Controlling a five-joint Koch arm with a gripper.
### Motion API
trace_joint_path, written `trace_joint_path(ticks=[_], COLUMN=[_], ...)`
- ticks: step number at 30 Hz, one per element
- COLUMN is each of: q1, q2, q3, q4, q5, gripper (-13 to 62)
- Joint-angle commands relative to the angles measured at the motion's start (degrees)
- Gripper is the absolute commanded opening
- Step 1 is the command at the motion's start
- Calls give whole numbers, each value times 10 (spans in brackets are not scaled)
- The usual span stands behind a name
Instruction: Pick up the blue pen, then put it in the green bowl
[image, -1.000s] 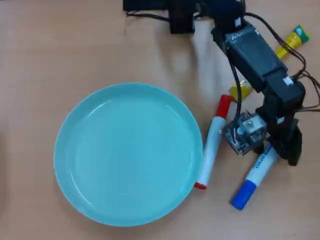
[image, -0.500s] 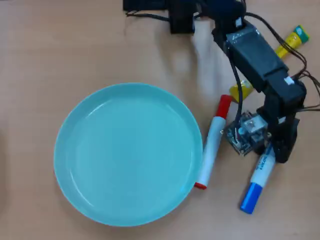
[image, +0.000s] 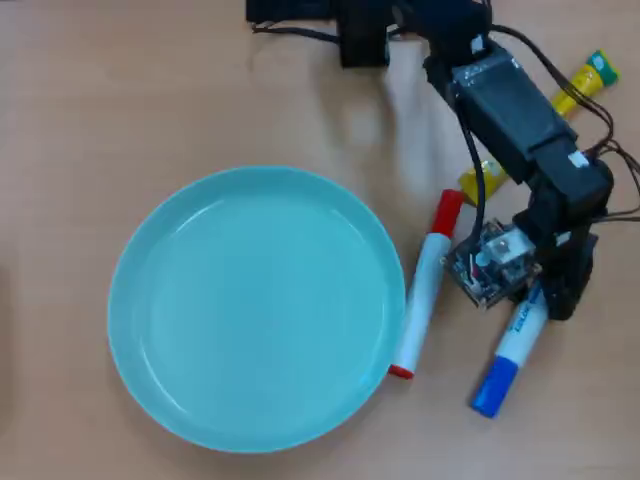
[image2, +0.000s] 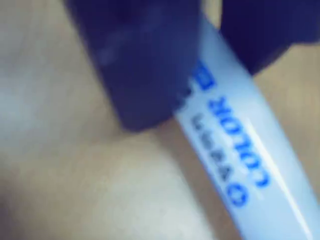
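Your black claw (image2: 207, 47) pinches the white, blue-capped pen (image: 510, 348) near its tail; lifted off-centre, it may swivel and slip.

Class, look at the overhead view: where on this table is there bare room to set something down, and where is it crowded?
Bare: the tabletop left of and above the green bowl. Crowded: right of it, where the red-capped marker, blue pen, tool and yellow tube cluster.
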Motion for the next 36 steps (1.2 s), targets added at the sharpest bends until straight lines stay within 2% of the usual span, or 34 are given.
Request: trace_joint_path(ticks=[1,11,22,36], q1=[-9,-38,-55,-37], q2=[14,101,178,298], q3=[-43,-43,-44,-41], q4=[31,40,38,74], q5=[42,46,112,128], gripper=[-69,-69,-69,-69])
